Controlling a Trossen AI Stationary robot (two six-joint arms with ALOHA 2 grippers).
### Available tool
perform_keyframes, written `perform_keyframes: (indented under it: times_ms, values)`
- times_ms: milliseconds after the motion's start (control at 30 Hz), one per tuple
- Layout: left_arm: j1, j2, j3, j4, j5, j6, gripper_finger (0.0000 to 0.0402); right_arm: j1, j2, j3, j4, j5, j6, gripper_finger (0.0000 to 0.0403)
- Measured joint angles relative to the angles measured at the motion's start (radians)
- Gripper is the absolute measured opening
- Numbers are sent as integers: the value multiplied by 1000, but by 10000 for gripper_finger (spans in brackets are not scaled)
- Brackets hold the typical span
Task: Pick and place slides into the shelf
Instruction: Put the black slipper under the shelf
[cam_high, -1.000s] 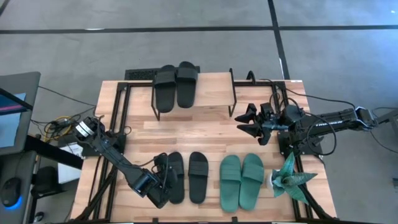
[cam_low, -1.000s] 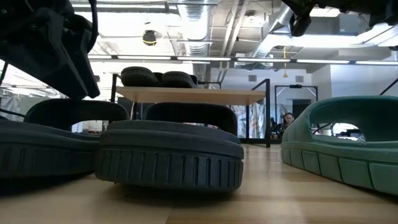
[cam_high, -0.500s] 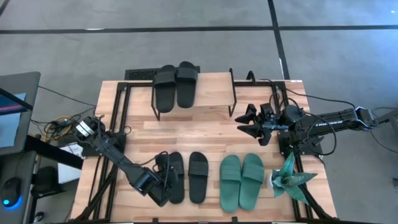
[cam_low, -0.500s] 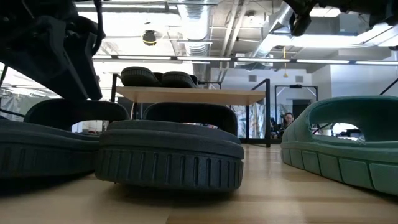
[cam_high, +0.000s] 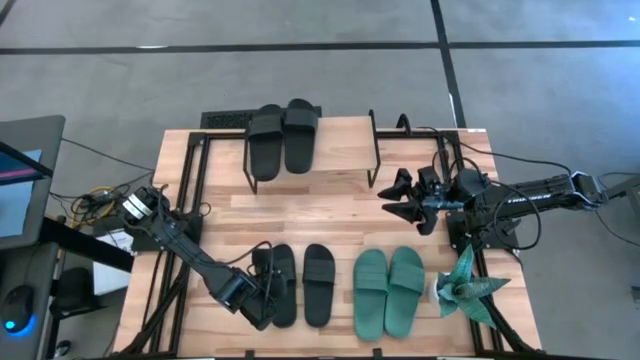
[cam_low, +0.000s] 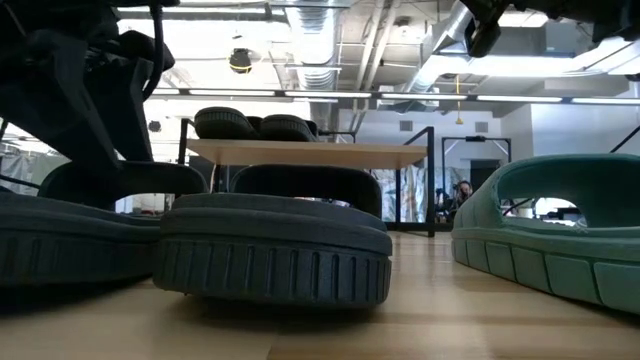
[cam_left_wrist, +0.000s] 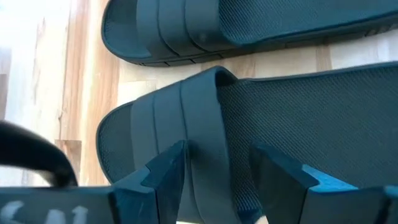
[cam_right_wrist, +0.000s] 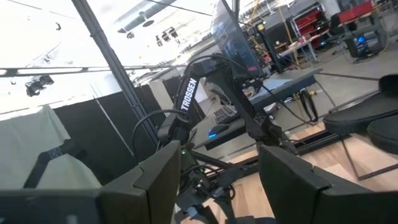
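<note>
The left claw (cam_high: 262, 300) is sitting low at the front-left of the tabletop (cam_high: 330, 215), a touch further forward over the leftmost black slide (cam_high: 281, 284) than a second ago. In the wrist view its fingers (cam_left_wrist: 166, 173) are straddling that slide's strap (cam_left_wrist: 200, 118), spread to either side with nothing pinched yet. That small advance suggests the arm is settling into a grasp, so closing and lifting are probably next.

Just beside it, a second black slide (cam_high: 318, 283) is lying flat. Further right the teal pair (cam_high: 388, 290) is waiting untouched. At the back, the shelf (cam_high: 312, 150) is already carrying two black slides (cam_high: 284, 135).

The right claw (cam_high: 392, 196) is hovering, unmoved, above the tabletop's right side, fingers apart and holding nothing.
</note>
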Motion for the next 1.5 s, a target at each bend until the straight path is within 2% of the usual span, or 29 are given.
perform_keyframes:
  times_ms: [267, 433, 533, 667, 700, 1000, 1300, 1500]
  values:
    - [5, 0, 0, -114, 1, -66, 165, 0, 0, 0, 1, -31, 3, 201]
    - [6, 0, 0, -114, -22, -65, 161, 0, 0, 0, 1, -25, 3, 201]
    - [14, 0, 0, -116, -46, -79, 125, 0, 0, 0, 1, -25, 3, 201]
    - [36, 0, 1, -112, -43, -89, 25, 0, 0, 0, 1, -21, 3, 201]
    - [42, 0, 1, -113, -43, -104, 15, 0, 0, 0, 1, -21, 3, 201]
    - [71, 0, 27, -147, -117, -159, 3, 0, 0, 0, 1, -21, 4, 201]
    - [100, 1, 201, -472, -262, -161, 1, 0, 0, 0, 1, -21, 4, 201]
    - [149, 1, 245, -607, -315, -188, 1, 0, 0, 0, 1, -21, 3, 201]
